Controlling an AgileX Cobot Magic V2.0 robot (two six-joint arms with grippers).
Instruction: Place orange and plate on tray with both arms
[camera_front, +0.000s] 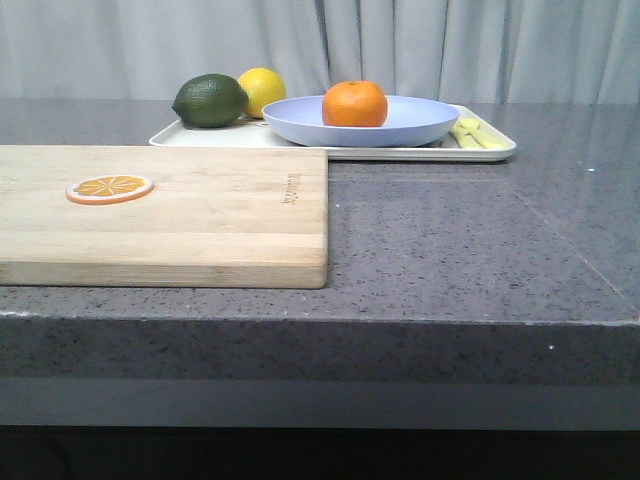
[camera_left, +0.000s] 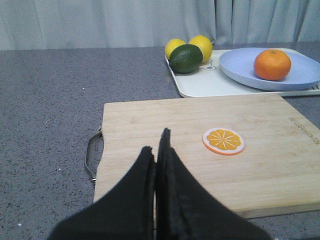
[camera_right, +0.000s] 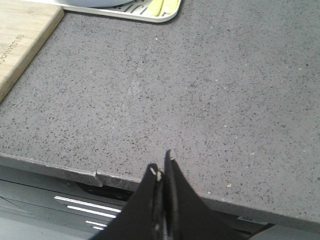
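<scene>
The orange (camera_front: 354, 103) sits in the pale lavender-blue plate (camera_front: 420, 125), and the plate rests on the white tray (camera_front: 495, 152) at the back of the table. The left wrist view shows the orange (camera_left: 272, 64), the plate (camera_left: 240, 67) and the tray (camera_left: 200, 85) beyond the cutting board. My left gripper (camera_left: 156, 142) is shut and empty above the board's near end. My right gripper (camera_right: 161, 167) is shut and empty over the table's front edge, far from the tray corner (camera_right: 167, 15). Neither gripper shows in the front view.
A wooden cutting board (camera_front: 200, 220) with a thin orange slice (camera_front: 110, 188) lies front left. A dark green lime (camera_front: 210, 100) and two yellow lemons (camera_front: 262, 88) sit on the tray's left end, pale yellow pieces (camera_front: 478, 133) at its right end. Grey curtain behind.
</scene>
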